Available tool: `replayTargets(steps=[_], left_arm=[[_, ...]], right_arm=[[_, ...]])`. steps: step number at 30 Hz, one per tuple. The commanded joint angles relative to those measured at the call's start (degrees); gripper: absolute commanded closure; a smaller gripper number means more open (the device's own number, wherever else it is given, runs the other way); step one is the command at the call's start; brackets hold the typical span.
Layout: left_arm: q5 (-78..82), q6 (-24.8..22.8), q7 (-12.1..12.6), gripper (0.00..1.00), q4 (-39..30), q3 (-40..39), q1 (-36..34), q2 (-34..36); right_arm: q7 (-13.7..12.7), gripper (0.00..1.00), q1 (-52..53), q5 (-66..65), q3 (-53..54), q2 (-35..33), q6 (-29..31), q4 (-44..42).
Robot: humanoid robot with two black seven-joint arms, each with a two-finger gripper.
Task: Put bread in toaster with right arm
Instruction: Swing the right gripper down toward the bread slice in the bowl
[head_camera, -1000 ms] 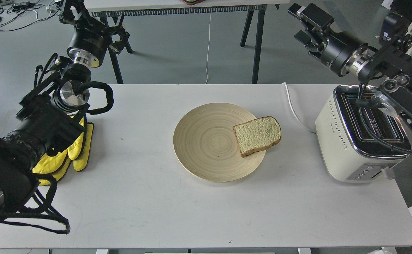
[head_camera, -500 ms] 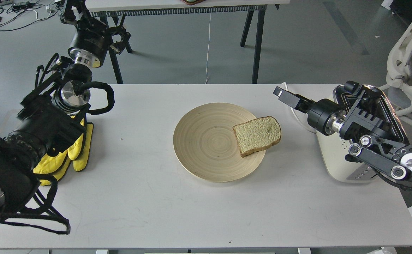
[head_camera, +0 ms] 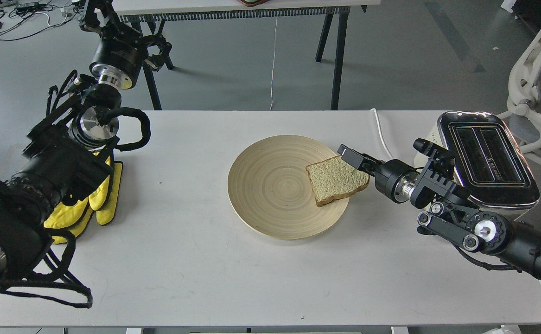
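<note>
On the right rim of the wooden plate [head_camera: 270, 204], bread [head_camera: 337, 178]: light, soft, crumbly. Best pinched gently at the crust's right edge. Right gripper [head_camera: 351, 157] fingers there; spread unclear. Toaster [head_camera: 483, 157] far right.

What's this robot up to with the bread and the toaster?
The right arm's end effector is reaching low over the table to the top right corner of the bread, which lies on the right edge of a wooden plate. The slice is not lifted. The toaster stands to the right, its slots empty. The left arm is raised beside yellow gloves.
</note>
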Motion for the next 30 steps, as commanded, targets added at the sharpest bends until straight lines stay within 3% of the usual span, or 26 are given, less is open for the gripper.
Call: replayTargets(steps=[1,20,30], left_arm=[[0.0,0.0,0.0,0.0,0.0,0.0,0.0,0.0],[0.0,0.0,0.0,0.0,0.0,0.0,0.0,0.0],[0.0,0.0,0.0,0.0,0.0,0.0,0.0,0.0]], right_arm=[[-1.7,0.18,-0.3,1.1,0.0,0.8,-0.3,-0.4],[-5.2,0.18,-0.4,1.0,-0.6,0.8,-3.3,-2.1],[-5.2,0.18,-0.6,2.1,-0.4,1.2,-2.7,-4.3]])
